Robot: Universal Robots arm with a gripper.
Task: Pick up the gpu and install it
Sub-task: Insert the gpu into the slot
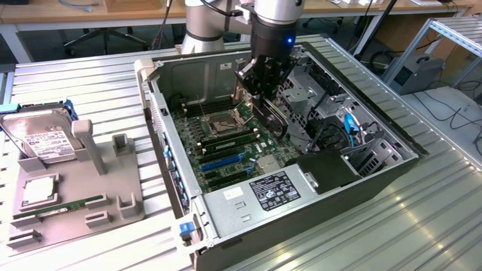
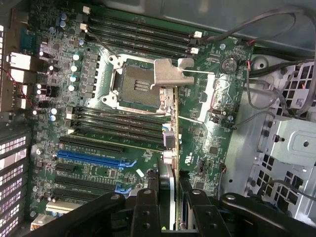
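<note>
Carry-in step, I judge: the tool [image 1: 261,84], upper centre of the exterior view, is clamped on the gpu [image 1: 272,119], which hangs edge-down over the motherboard [image 1: 226,148] inside the open case [image 1: 369,178], not yet seated; seating calls for squaring its edge over a slot [image 2: 94,160]; ribbed metal worktop [image 1: 429,226]; desks [image 1: 75,11] behind.

The silver robot arm [image 1: 275,17] hangs vertically from above, with a small blue light on its wrist. Its black gripper [image 1: 261,93] points straight down, and its two fingers [image 2: 148,207] clamp the flat sides of the gpu [image 1: 276,121], which is held edge-on beneath them.
</note>
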